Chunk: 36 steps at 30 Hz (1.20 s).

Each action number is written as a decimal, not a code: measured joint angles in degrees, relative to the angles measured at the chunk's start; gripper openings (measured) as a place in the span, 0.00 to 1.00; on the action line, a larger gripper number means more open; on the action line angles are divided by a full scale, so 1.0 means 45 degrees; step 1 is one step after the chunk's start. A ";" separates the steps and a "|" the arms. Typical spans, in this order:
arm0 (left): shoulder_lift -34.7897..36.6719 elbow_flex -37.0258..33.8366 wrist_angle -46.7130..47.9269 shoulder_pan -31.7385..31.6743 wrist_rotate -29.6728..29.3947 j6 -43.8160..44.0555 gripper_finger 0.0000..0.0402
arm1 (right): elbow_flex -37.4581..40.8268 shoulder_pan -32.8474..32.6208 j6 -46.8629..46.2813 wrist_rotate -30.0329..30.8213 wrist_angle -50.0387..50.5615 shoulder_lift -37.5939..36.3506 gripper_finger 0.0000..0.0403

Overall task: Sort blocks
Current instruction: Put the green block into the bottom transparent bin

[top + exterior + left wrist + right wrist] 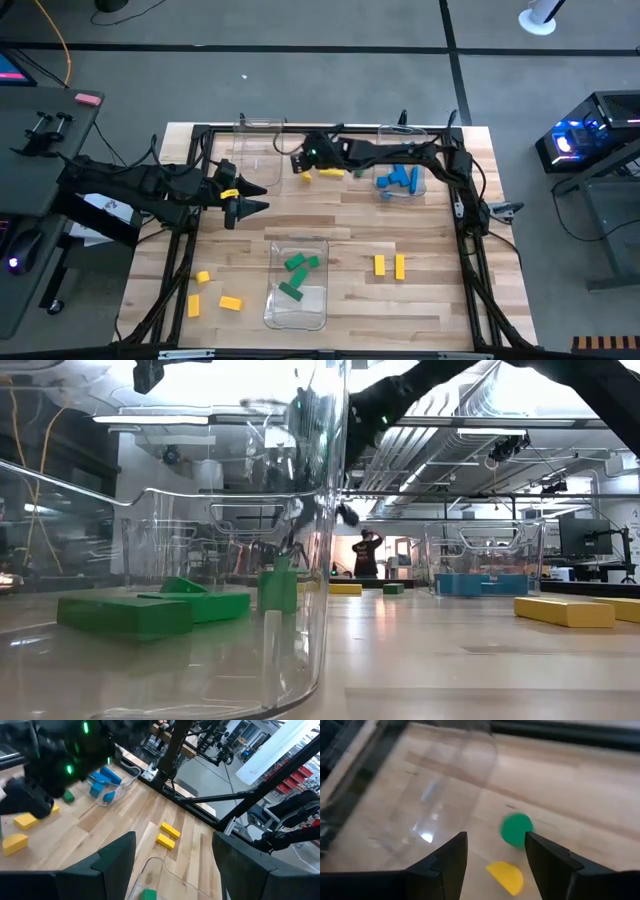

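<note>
- Toward the far middle of the tabletop (pixel 430 300), the right gripper (pixel 298 160) hangs low with its jaws parted and empty, near a green round block (pixel 516 829) and a yellow half-round block (pixel 506 876).
- At the left side, the left gripper (pixel 258 197) hovers with wide, empty jaws.
- Green blocks (pixel 297 276) lie in the near bin (pixel 297 318); blue blocks (pixel 398 180) fill the far right bin (pixel 415 195); the far left bin (pixel 258 130) looks empty.
- Yellow blocks are scattered: three near left (pixel 215 297), two near right (pixel 389 265), some far middle (pixel 331 173).
- Risk: the round block could roll away if one jaw nudges it first.
- Risk: the jaws could catch the neighbouring yellow piece instead of the green one, since the two sit close together.
</note>
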<state>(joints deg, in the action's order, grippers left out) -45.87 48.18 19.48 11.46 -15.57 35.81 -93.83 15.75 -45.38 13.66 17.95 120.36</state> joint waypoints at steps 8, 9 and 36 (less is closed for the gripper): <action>0.0005 0.0000 -0.0086 -0.0044 0.0000 0.0010 0.62 | -0.5540 0.0455 0.2574 0.0192 0.3767 0.1734 0.33; 0.0005 0.0000 -0.0110 -0.0039 -0.0005 0.0039 0.62 | -0.6062 0.0545 0.2799 0.0245 0.4499 0.2023 0.27; 0.0005 0.0000 -0.0091 0.0053 -0.0005 0.0233 0.62 | -0.7035 0.0724 0.2948 -0.1148 0.6916 0.3932 0.00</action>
<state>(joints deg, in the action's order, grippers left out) -45.84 48.18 19.07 11.70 -15.59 36.86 -125.49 19.00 -32.12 8.49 49.07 138.05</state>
